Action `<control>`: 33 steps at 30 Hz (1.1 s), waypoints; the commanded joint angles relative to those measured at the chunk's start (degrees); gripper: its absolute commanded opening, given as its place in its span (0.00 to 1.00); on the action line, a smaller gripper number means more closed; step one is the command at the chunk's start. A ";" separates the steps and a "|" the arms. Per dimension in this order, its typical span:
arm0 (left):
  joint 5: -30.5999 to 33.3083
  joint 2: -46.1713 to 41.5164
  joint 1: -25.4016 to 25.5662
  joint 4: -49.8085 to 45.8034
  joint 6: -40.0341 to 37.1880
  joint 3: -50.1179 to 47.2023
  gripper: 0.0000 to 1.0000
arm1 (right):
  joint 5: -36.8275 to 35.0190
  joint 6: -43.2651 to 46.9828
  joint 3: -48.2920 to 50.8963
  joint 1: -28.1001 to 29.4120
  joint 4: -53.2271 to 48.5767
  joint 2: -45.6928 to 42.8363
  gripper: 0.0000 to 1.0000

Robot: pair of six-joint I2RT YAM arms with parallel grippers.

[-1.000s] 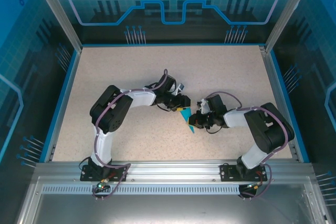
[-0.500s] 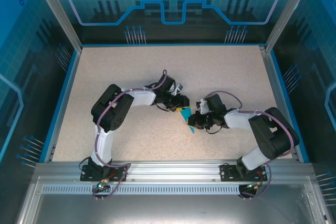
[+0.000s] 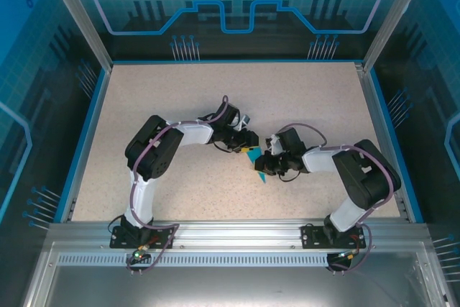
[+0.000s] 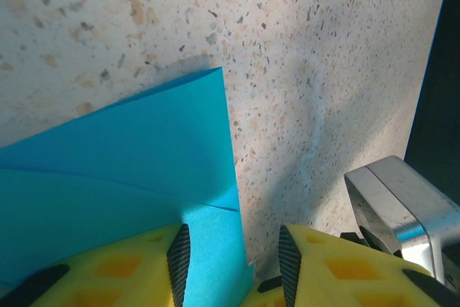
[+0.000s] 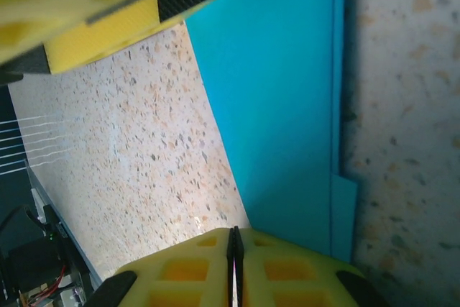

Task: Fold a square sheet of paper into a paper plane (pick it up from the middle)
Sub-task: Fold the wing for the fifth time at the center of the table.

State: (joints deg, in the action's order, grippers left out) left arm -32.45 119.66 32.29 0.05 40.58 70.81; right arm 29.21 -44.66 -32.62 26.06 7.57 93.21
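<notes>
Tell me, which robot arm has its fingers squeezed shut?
The right arm's fingers meet along a thin line, with no space between them. The left arm's fingers stand apart with a clear gap.

Robot lab cell: speckled table [image 3: 180, 106] inside blue printed panels [image 3: 237, 5], aluminium frame [image 3: 237, 231].

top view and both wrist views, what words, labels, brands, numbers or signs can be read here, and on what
No readable text anywhere.
Bright cyan-blue folded paper sheet: plain, unmarked.
Blue translucent back panel: gear graphic and line patterns, no letters or numbers.
Speckled beige tabletop: no markings.
</notes>
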 commanded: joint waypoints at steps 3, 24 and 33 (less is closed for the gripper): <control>3.73 3.48 -0.87 -4.48 -0.60 -0.19 0.41 | 1.91 0.90 5.66 0.19 -6.70 -2.35 0.13; 3.13 3.39 -0.86 -4.61 -0.76 -0.31 0.41 | 2.82 2.74 13.41 -1.96 -12.04 -12.69 0.15; 2.79 2.92 -0.84 -4.44 -0.49 -0.13 0.41 | -1.25 2.96 9.20 -3.11 -15.47 -26.95 0.22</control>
State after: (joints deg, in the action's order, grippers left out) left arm -32.91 119.87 32.10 -0.34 40.58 71.11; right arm 28.88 -42.72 -20.71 23.94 -5.19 68.69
